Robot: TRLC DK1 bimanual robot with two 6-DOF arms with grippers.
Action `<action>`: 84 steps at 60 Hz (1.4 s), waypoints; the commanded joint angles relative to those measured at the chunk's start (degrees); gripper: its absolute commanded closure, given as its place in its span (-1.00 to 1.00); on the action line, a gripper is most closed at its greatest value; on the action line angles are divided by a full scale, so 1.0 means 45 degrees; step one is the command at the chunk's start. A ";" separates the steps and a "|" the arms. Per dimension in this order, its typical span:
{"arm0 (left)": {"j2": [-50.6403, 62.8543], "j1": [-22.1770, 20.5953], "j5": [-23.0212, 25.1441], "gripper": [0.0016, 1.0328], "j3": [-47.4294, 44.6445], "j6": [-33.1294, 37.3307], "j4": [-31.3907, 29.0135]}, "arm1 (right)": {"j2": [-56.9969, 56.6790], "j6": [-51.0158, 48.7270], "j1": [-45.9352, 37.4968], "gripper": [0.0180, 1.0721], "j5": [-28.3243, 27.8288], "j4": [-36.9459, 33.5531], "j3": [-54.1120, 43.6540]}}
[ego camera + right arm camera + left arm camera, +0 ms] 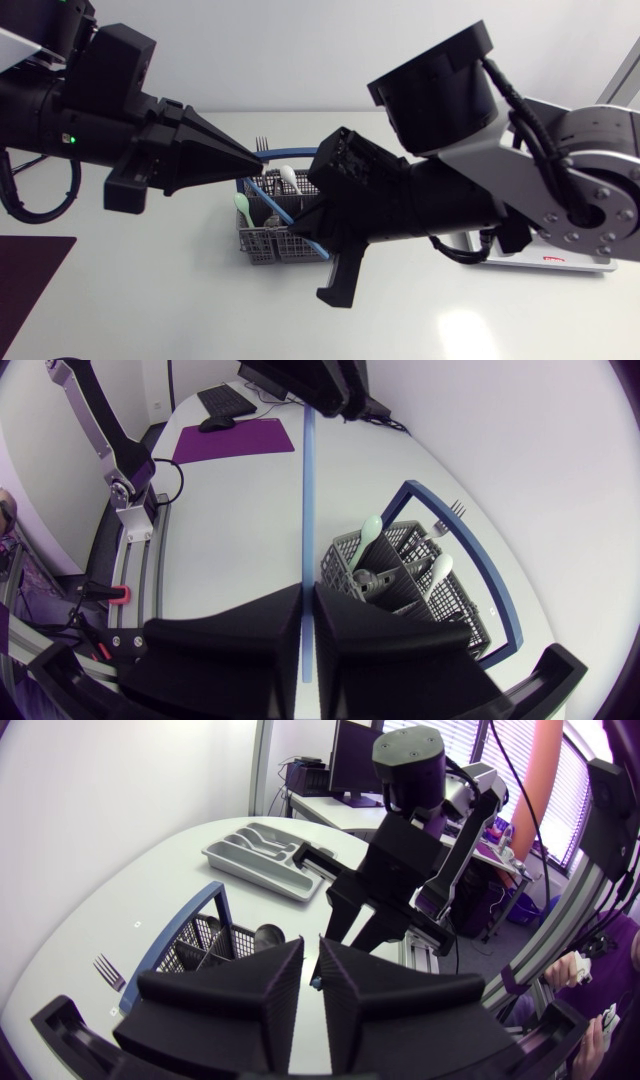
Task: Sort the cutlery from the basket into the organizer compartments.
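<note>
One end of a blue cutlery piece [304,500] is clamped. My right gripper [308,600] is closed on one end and my left gripper [310,988] doesn't hold it. The piece is long, thin and plain blue. I see no bowl or tines, so I can't tell what kind it is. It's in the air, over or just beside the basket [262,245]; I can't tell which.

The basket is grey mesh with a blue handle. A white spoon [288,178] and a green spoon [242,205] stand in it. A fork [108,970] stands in the basket, its tines sticking out.

In head view my right arm [420,205] covers part of the basket. The grey organizer [290,888] shows in left wrist view and partly in head view, well apart from the basket. Head view and right wrist view show the piece's long run.
</note>
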 commanded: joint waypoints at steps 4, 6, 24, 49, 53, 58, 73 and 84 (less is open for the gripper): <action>0.0110 0.0165 0.0130 0.26 0.0235 -0.0755 0.0468 | -0.0226 -0.0197 0.0120 0.89 0.0045 -0.0233 0.0064; 0.0110 0.0165 0.0130 0.17 0.0254 -0.0970 0.0663 | -0.0265 -0.0197 0.0120 0.89 0.0065 -0.0252 0.0044; -0.0359 0.1747 -0.0105 -0.50 0.0313 -0.1907 0.1913 | -0.2101 0.0116 -0.0427 0.89 0.0397 -0.1229 -0.0092; -0.1375 0.2020 -0.2214 -0.76 -0.2187 0.0085 0.2323 | -0.3507 0.0956 -0.5446 0.89 0.0416 -0.1912 -0.0463; -0.1472 0.2001 -0.2487 -0.76 -0.2636 0.0300 0.2597 | -0.3292 0.1112 -0.6384 0.89 0.0416 -0.1951 -0.0541; -0.1570 0.1981 -0.2859 -0.78 -0.2988 0.0495 0.2812 | -0.2921 0.1288 -0.7458 0.89 0.0416 -0.1951 -0.0600; -0.1805 0.1435 -0.4011 -0.78 -0.4160 0.0944 0.3671 | -0.0773 0.1854 -1.0681 0.89 0.0377 -0.1873 -0.0463; -0.2078 0.0009 -0.5944 -0.79 -0.5312 0.1432 0.4745 | 0.0692 0.2264 -1.1579 0.89 0.0572 -0.1834 -0.0405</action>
